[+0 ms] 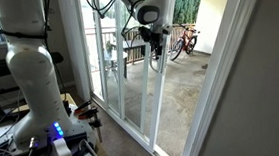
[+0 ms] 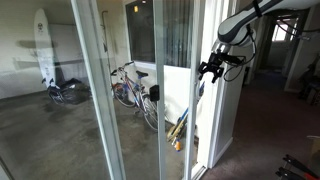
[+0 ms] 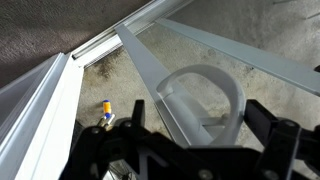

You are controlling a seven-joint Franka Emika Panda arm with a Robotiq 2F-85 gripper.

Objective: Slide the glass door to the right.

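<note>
Gripper (image 3: 200,128) fingers spread either side of white D-shaped handle (image 3: 205,92), glass door (image 3: 148,65), bicycles (image 2: 130,85) on rough concrete patio (image 1: 184,92) beyond

White-framed glass door (image 3: 150,65), black claw (image 2: 210,70), red bicycle (image 1: 186,40)

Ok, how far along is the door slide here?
Done: the hand is at the glass door. In hand: the grasp, with open fingers straddling the D-shaped handle in the wrist view. Left: closing, then sliding it right.
</note>
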